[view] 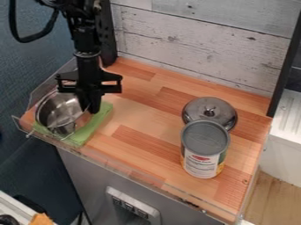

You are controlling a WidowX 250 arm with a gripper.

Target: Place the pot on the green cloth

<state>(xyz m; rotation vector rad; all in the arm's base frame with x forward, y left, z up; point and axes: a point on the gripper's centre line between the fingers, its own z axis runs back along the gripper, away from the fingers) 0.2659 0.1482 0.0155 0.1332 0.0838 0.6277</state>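
Nearest the camera: 1 upright can with a grey top and white paper label [204, 151], toward the right of the wood-striped counter [144, 127]. From the left: 1 round, shiny silver metal pot [54, 110] at the counter's left end, mouth up, inside visible. It overlaps the left part of 1 flat green cloth [97, 125]; cannot tell if its base bears fully on it. Cloth extends to the pot's right and toward the counter's front edge. 1 black gripper [91, 109] hangs down at the pot's right rim, over the cloth; wide, narrow or clamped on the rim, cannot tell. Lower, on the counter's grey front, 1 pale panel with dark sockets [133, 207]. Behind the counter, whitewashed wood planks [194, 46]. Just behind the can, partly hidden by it, 1 round silver lid with a dark knob [194, 110].
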